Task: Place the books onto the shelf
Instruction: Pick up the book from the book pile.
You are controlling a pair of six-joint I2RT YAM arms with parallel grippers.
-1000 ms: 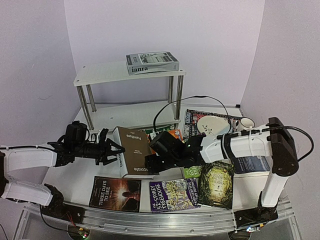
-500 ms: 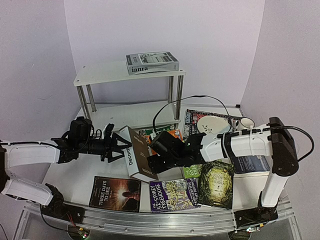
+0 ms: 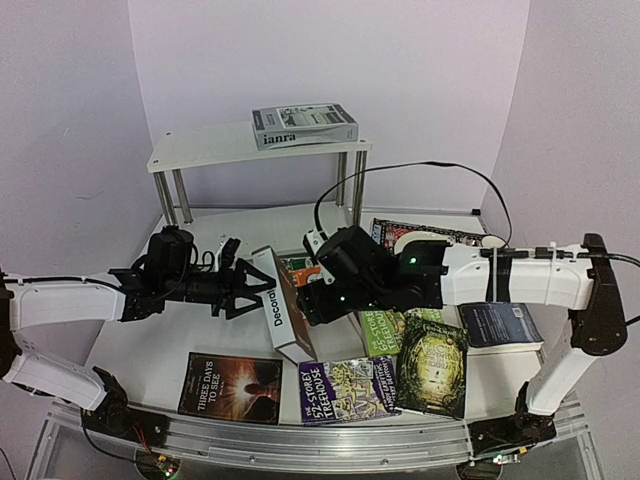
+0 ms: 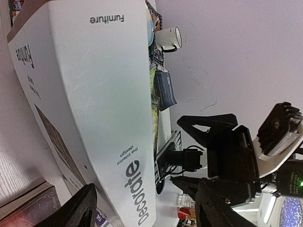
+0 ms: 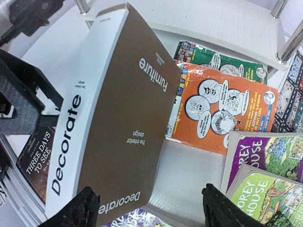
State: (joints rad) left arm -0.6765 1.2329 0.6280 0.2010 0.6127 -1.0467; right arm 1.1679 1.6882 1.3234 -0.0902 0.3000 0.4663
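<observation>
Standing tilted on edge, the white book [image 3: 283, 312] reads "Decorate" and "Furniture".

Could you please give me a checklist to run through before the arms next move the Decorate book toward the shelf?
1. Left gripper fingers apart: ok.
2. Right gripper fingers apart: ok.
3. Decorate book gripped: not ok; it stands tilted on its edge between the two arms, and neither has closed on it.
4. Room on the shelf top: ok; only the ianra book lies there, at the right end.
5. Book steady on its own: cannot tell.
</observation>
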